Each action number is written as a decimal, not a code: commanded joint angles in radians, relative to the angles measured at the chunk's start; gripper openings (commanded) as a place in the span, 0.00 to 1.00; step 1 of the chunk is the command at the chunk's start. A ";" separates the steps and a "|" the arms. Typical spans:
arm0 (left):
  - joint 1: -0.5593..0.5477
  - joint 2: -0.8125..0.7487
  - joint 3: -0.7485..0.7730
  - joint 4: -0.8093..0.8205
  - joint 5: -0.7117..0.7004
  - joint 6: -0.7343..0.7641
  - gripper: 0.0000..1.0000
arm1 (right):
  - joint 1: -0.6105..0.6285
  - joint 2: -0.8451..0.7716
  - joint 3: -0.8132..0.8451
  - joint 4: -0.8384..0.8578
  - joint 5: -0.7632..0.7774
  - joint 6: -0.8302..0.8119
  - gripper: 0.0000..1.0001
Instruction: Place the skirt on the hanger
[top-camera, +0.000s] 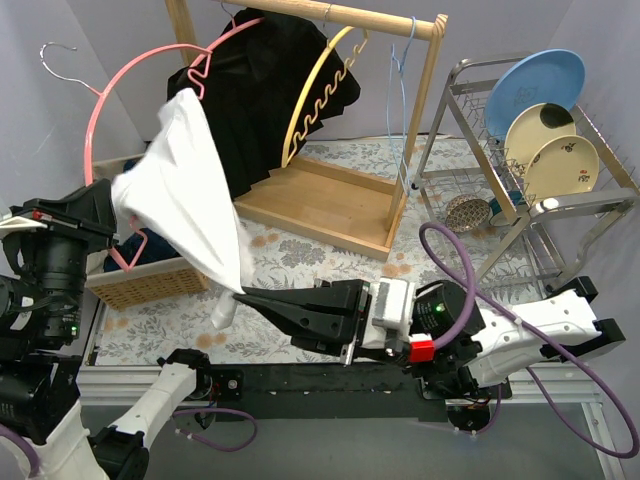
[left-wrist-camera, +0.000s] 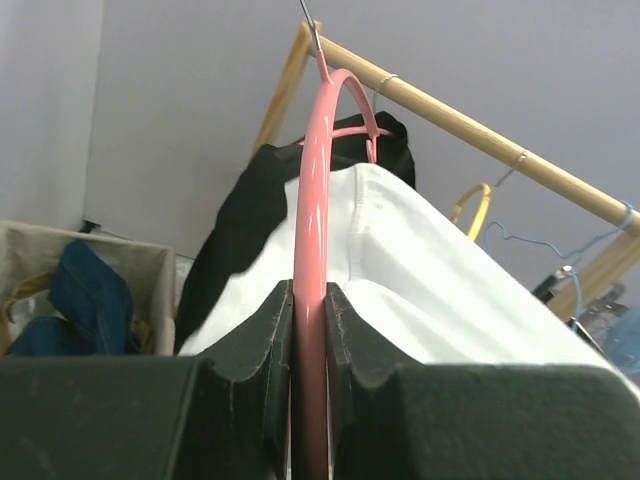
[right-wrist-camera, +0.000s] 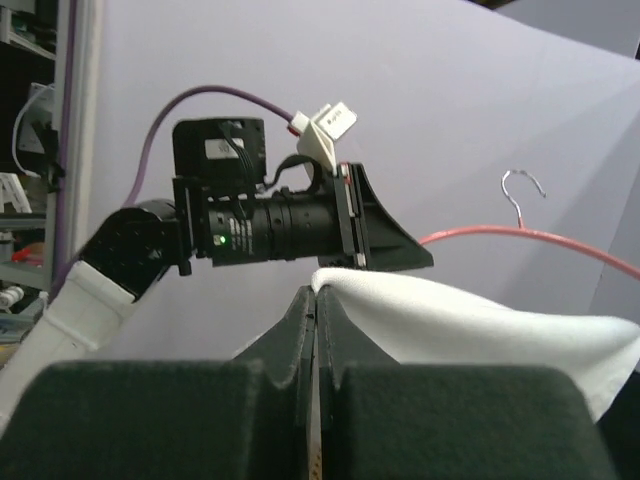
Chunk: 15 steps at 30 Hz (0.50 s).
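A pink hanger (top-camera: 100, 105) is held up at the left; my left gripper (top-camera: 105, 205) is shut on its curved arm. In the left wrist view the pink arm (left-wrist-camera: 312, 200) runs up between the closed jaws of that gripper (left-wrist-camera: 309, 300). A white skirt (top-camera: 190, 180) drapes over the hanger and hangs down to the right, and also shows in the left wrist view (left-wrist-camera: 430, 280). My right gripper (top-camera: 245, 295) is shut on the skirt's lower edge. In the right wrist view the white cloth (right-wrist-camera: 450, 320) comes out of this gripper's tips (right-wrist-camera: 315, 300), with the hanger (right-wrist-camera: 520, 235) behind.
A wooden rack (top-camera: 340, 15) at the back holds a black garment (top-camera: 260, 90), a yellow hanger (top-camera: 305, 100) and a thin blue hanger (top-camera: 400, 90). A wicker basket (top-camera: 150, 283) with blue cloth stands at the left. A dish rack (top-camera: 520, 200) with plates stands at the right.
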 joint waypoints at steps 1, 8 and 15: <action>0.008 0.035 -0.032 0.061 -0.169 0.078 0.00 | 0.031 -0.029 0.122 0.159 -0.180 -0.035 0.01; 0.008 0.015 -0.138 0.092 -0.191 0.103 0.00 | 0.031 0.014 0.202 0.198 -0.206 -0.071 0.01; 0.008 0.043 -0.120 0.107 -0.290 0.132 0.00 | 0.030 0.092 0.306 0.188 -0.061 -0.175 0.01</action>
